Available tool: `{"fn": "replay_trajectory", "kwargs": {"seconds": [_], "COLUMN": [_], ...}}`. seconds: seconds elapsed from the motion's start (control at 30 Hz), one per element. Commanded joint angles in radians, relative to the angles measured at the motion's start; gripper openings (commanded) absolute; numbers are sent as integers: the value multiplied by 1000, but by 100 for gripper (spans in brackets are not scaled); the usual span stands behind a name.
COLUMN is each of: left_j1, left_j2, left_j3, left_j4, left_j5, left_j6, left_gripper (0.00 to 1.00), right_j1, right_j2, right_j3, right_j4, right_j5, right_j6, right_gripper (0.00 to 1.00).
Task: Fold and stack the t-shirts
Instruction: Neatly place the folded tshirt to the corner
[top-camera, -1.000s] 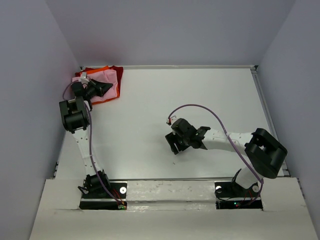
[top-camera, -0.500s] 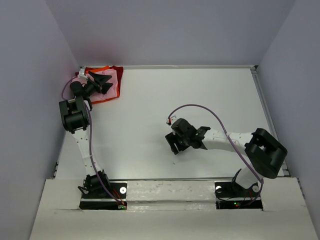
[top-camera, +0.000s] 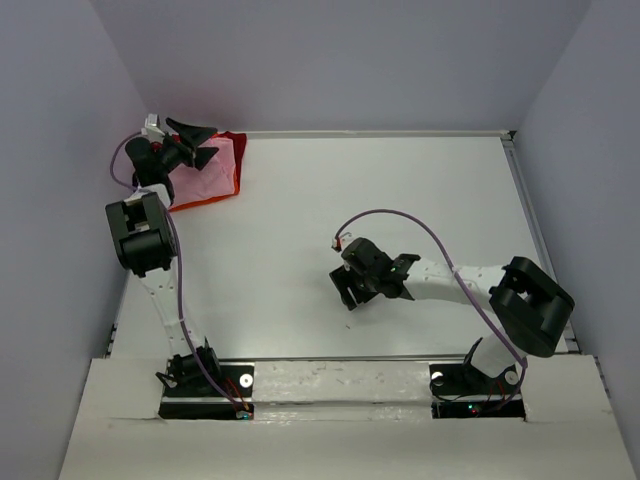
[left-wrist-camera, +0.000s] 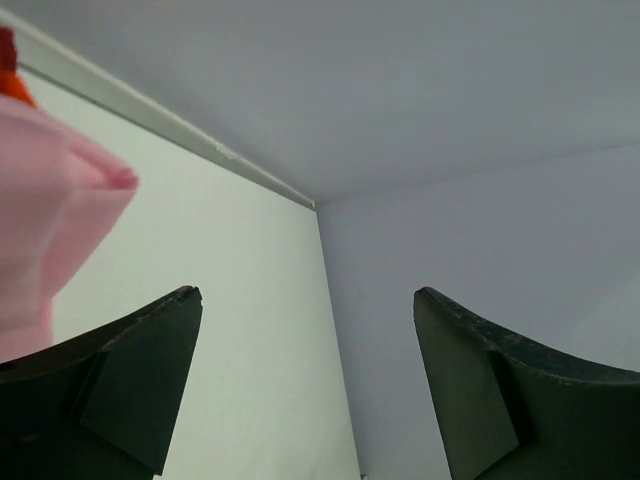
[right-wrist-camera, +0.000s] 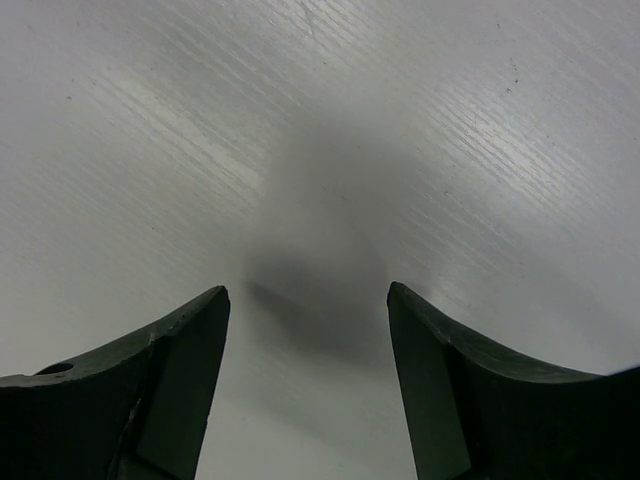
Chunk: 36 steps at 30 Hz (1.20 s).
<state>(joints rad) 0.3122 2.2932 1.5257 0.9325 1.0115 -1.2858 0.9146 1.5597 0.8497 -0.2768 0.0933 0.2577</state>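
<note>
Where the t-shirts lay: upper left corner of the top view, at the far corner of the white tabletop (top-camera: 380, 190), piled one on another.
Top layer: light pink cloth t-shirt (top-camera: 208, 175), folded and lightly creased.
Under it: bright orange cloth t-shirt (top-camera: 197, 203), a strip showing along the lower edge; dark red cloth t-shirt (top-camera: 235, 140), a corner showing at the upper right.
Left gripper (top-camera: 207, 142): black fingers spread wide with nothing between them, at the pile's upper left edge; whether it touched cloth could not be told.
Right gripper (right-wrist-camera: 306, 290): centre of the top view, jaws apart over bare table, holding nothing.
Progress (judged): stacking looked near done; edges were not flush.
Risk one: a spread finger could hook the pink fold if the left arm drew away, dragging the fold open.
Risk two: any squaring nudge could push the pile against the grey wall (top-camera: 60, 150) and bunch it.
</note>
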Motion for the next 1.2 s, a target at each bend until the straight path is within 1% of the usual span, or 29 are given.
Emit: {"fn": "replay_trajectory", "kwargs": {"seconds": [0.0, 0.03, 0.07, 0.1, 0.17, 0.2, 0.27, 0.3, 0.4, 0.43, 0.47, 0.5, 0.53, 0.57, 0.6, 0.63, 0.67, 0.7, 0.73, 0.77, 0.8, 0.83, 0.87, 0.9, 0.93, 1.0, 1.03, 1.1, 1.17], "left_j1": [-27, -33, -44, -64, -87, -102, -162, -182, -257, -306, -344, -373, -399, -444, -470, -498, -522, -573, -596, -617, -643, -695, -725, -751, -813, -876, -921, -958, -958], "left_j2": [-225, -280, -306, -357, -405, -426, -472, -489, -616, -644, -679, -711, -783, -825, -860, -933, -972, -1004, -1062, -1089, -1107, -1133, -1140, -1143, -1152, -1152, -1150, -1149, -1158], "left_j3": [70, 73, 74, 83, 96, 144, 186, 180, 98, 76, 48, 19, -45, -89, -170, -209, -255, -297, -376, -419, -456, -514, -536, -550, -577, -587, -578, -541, -518], "left_j4": [-75, -162, -208, -330, -481, -679, -831, -890, -906, -919, -926, -931, -954, -948, -942, -940, -939, -939, -911, -910, -908, -920, -931, -969, -998, -1038, -1046, -1081, -1113], "left_j5": [-22, -45, -56, -69, -167, -229, -354, -452, -554, -601, -704, -756, -810, -889, -931, -1009, -1066, -1096, -1117, -1174, -1189, -1214, -1275, -1297, -1341, -1373, -1367, -1312, -1289], "left_j6": [71, 147, 193, 309, 454, 547, 719, 803, 870, 897, 925, 951, 992, 999, 1014, 1019, 1022, 1026, 1028, 1022, 1016, 1016, 996, 984, 976, 977, 984, 1000, 1005], "left_gripper": [96, 96, 96, 96, 96, 96, 96, 96, 96, 96, 96, 96, 96, 96, 96, 96, 96, 96, 96, 96, 96, 96, 96, 96, 96, 96, 99, 99, 99], "right_j1": [10, 10, 10, 10, 10, 10, 10, 10, 10, 10, 10, 10, 10, 10, 10, 10, 10, 10, 0, -11, -11, -22, -22, -35, -49, -69, -82, -143, -192], "right_j2": [-9, -10, -10, -13, -26, -33, -55, -78, -125, -139, -153, -165, -191, -203, -222, -228, -233, -236, -237, -236, -233, -230, -227, -225, -227, -230, -236, -257, -292], "right_j3": [20, 22, 23, 23, 25, 26, 25, 23, 20, 20, 20, 20, 23, 26, 29, 34, 40, 49, 52, 58, 63, 72, 74, 77, 72, 62, 37, 3, -20], "right_j4": [28, 27, 25, 25, 18, 14, 10, 8, 7, 7, 7, 7, 7, 10, 11, 13, 14, 19, 21, 25, 25, 25, 25, 25, 28, 33, 51, 73, 80], "right_j5": [20, 20, 23, 23, 29, 46, 63, 69, 98, 103, 108, 115, 118, 126, 140, 144, 149, 157, 154, 154, 169, 174, 177, 183, 178, 175, 169, 120, 85], "right_j6": [-11, -12, -14, -14, -17, -15, -6, -3, 12, 15, 20, 21, 25, 29, 31, 28, 23, 18, 14, 9, 17, 23, 28, 46, 52, 60, 64, 87, 107], "right_gripper": [70, 70, 70, 70, 70, 70, 70, 70, 71, 72, 72, 73, 73, 74, 74, 75, 75, 75, 75, 75, 75, 75, 76, 75, 76, 76, 76, 76, 76]}}
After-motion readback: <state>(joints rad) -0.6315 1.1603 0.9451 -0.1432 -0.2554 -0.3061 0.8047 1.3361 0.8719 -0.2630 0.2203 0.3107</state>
